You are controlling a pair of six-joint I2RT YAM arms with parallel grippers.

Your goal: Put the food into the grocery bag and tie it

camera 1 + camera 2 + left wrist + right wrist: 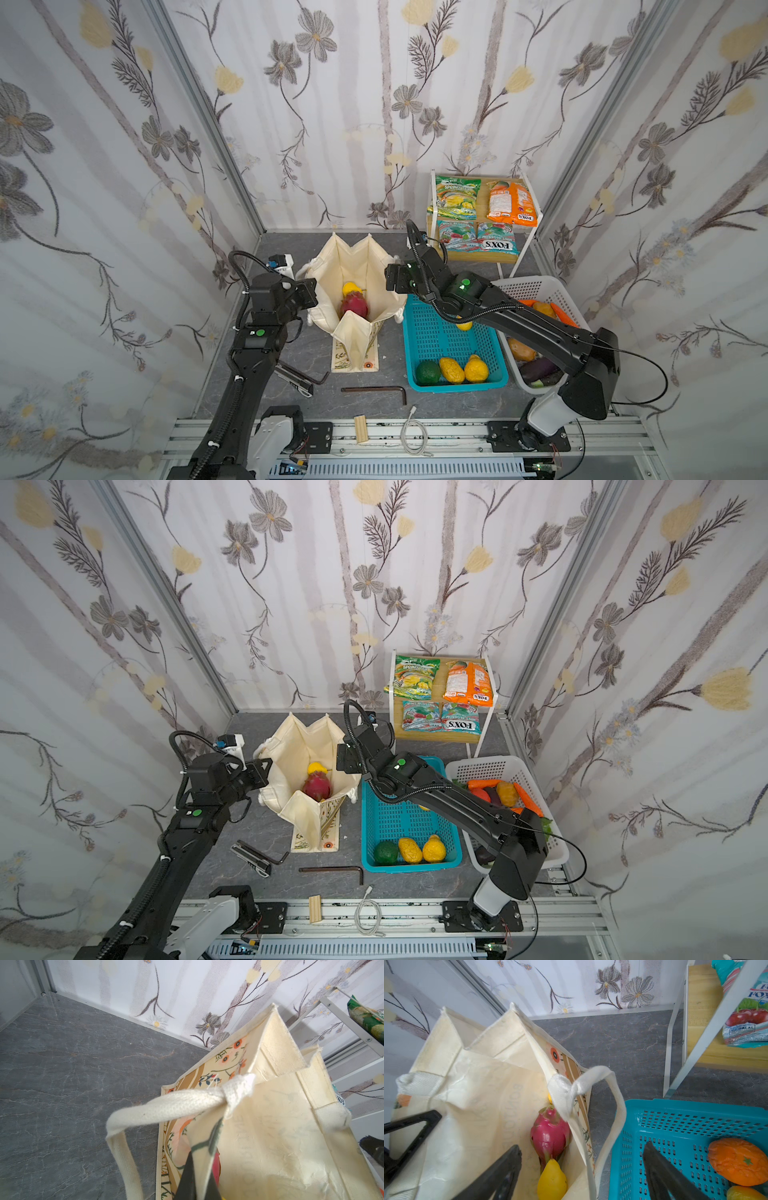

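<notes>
I judge the packing barely begun. The grocery bag (353, 257) stands open on the table (386, 370) between my arms, and inside it I see only a dragon fruit (354, 306), a yellow pear-shaped fruit and part of another yellow fruit. My left gripper (312, 291) is clamped tight on the bag's wall on its own side, holding the mouth open. My right gripper (581, 1169) hangs over the opposite rim, jaws spread wide and empty, one finger above the lining, the other above the teal basket (440, 340). Left to do: an orange (737, 1161) and yellow fruit (463, 368) lie in that basket, vegetables (561, 313) in the white basket (532, 286), a green packet (457, 197) and an orange packet (513, 203) on the shelf (473, 255), and the handles (166, 1105) hang untied. My right arm (519, 320) covers part of both baskets, the bag's folded front panel hides its floor, and the left fingertips are cut off in the wrist view, so I cannot tell how much cloth they pinch.
</notes>
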